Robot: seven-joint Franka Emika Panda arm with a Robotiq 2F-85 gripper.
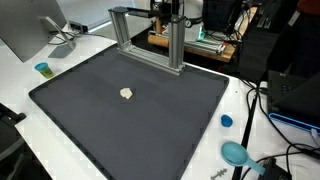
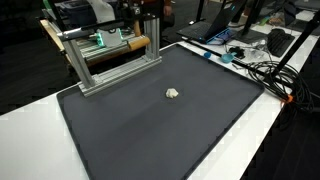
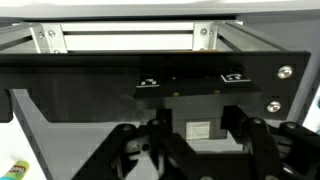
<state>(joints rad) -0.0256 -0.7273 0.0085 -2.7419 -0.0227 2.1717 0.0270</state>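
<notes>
Top centre of both exterior views, the gripper (image 1: pixel 166 12) (image 2: pixel 150 9) hangs dark against the upper edge, pointing down and cropped by the frame. Over to the wrist view: its black linkages fill the bottom of the picture, splayed to either side of the middle. The fingertips show near the middle, with a gap between them.
</notes>
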